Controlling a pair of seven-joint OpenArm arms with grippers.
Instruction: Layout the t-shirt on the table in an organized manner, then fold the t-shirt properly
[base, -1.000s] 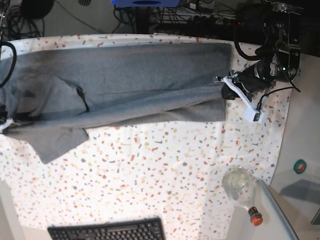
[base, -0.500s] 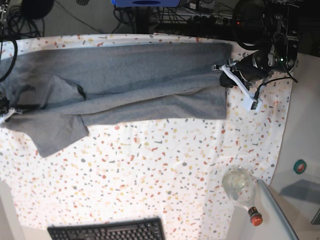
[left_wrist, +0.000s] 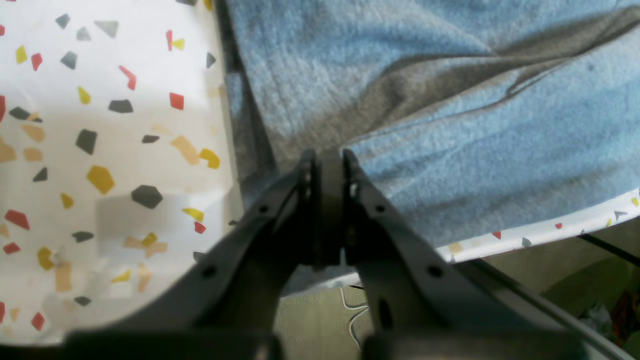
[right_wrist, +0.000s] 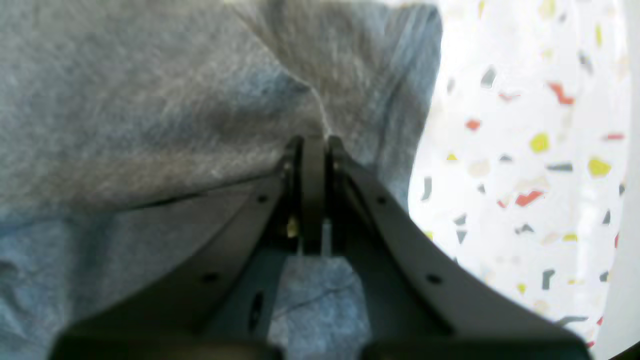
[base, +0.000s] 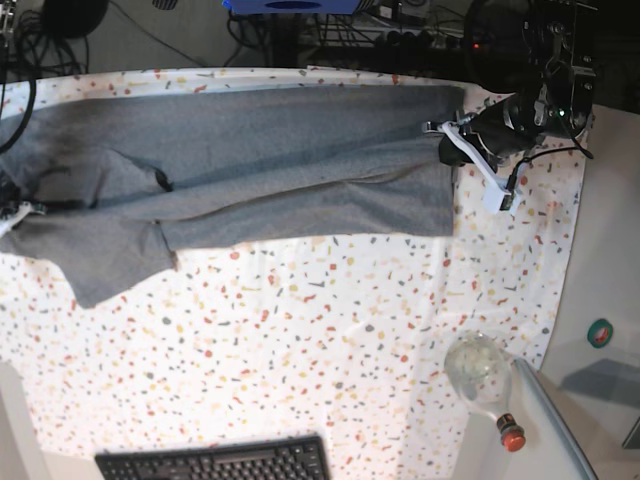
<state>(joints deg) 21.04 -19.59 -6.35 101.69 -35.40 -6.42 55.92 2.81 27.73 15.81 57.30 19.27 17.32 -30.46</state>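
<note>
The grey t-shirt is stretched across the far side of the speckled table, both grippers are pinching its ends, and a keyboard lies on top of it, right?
Not quite: the keyboard lies at the table's near edge, clear of the t-shirt, as the base view shows.

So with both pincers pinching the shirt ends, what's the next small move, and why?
Probably let go of the pinched edge with both pincers, then grip the t-shirt again. Both the left pincer and right pincer are shut on the t-shirt, which lies doubled lengthwise in a long band along the far edge, so it needs opening out flat.
</note>
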